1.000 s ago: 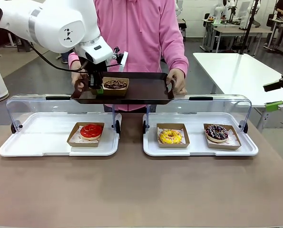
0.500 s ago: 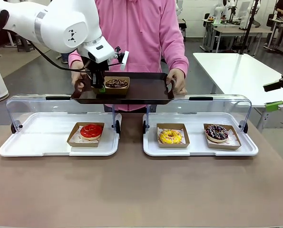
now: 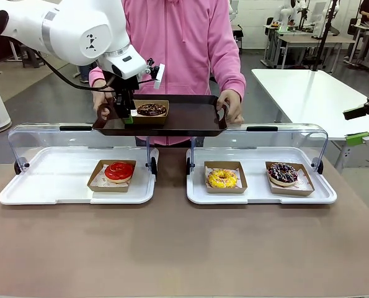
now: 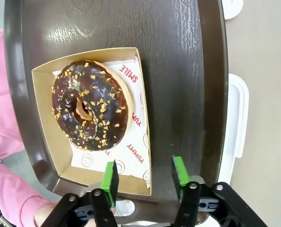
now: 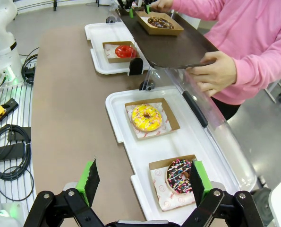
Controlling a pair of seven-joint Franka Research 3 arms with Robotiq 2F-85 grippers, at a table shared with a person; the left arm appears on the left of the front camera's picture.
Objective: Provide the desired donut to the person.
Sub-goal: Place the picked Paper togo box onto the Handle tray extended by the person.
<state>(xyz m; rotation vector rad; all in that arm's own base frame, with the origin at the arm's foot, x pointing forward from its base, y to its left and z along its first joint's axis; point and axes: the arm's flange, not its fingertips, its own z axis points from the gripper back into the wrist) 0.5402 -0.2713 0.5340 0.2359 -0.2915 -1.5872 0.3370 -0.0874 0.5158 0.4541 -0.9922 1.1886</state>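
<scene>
My left end effector (image 4: 145, 178) is spread apart astride the near corner of the carton (image 4: 137, 142), which holds the chocolate donut (image 4: 89, 111) on the tray (image 4: 178, 71) held by the person (image 3: 184, 43). A skewed pull-away could snag the rim and drag it off. The left wrist view shows that gap; the front view cannot resolve it.

L arm (image 3: 79, 31): glossy white rounded shells, grey joint band (image 3: 47, 29), small black logo mark (image 3: 90, 42), thin black cable (image 3: 63, 79) trailing off it. L hand (image 4: 145, 174) & R hand (image 5: 145, 176): black linkage fingers, silver pivot screws (image 4: 193, 186), green pads (image 4: 179, 170).
</scene>
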